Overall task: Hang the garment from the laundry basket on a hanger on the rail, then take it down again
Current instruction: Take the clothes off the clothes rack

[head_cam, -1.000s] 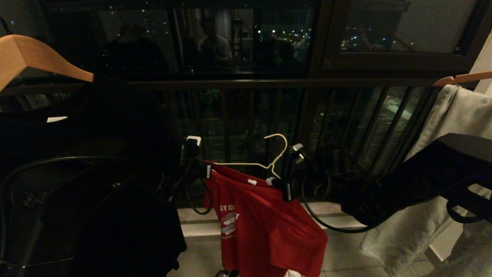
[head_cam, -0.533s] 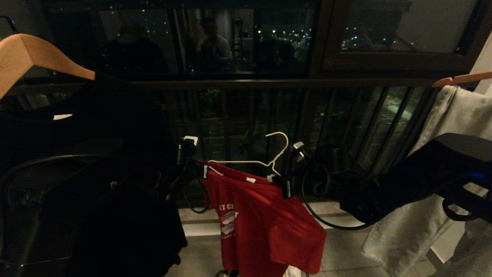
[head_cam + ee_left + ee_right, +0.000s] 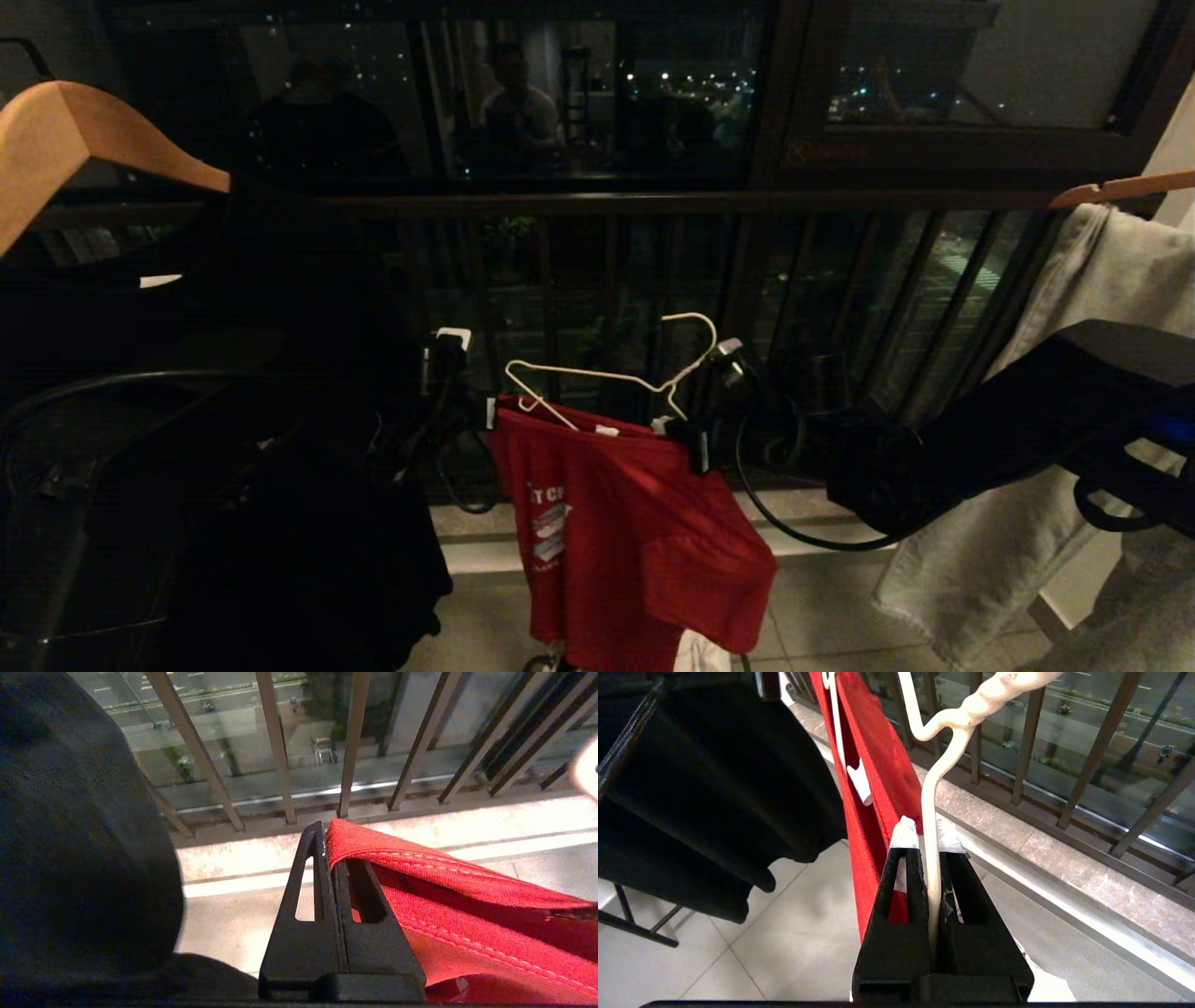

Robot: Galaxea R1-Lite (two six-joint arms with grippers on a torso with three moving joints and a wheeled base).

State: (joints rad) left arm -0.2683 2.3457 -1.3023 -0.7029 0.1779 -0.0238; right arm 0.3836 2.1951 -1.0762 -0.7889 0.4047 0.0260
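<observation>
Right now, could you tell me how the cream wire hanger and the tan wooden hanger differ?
The wire hanger is thin and cream-white; the wooden hanger is thick and tan. The wire hanger sits low and tilted, clamped in the right gripper, partly inside the red T-shirt; the wooden hanger sits high at the left, carrying a black T-shirt. Each carries a T-shirt.

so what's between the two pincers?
Head view: the red shirt's collar edge, stretched from left pincer to right pincer, with the hanger above it.
</observation>
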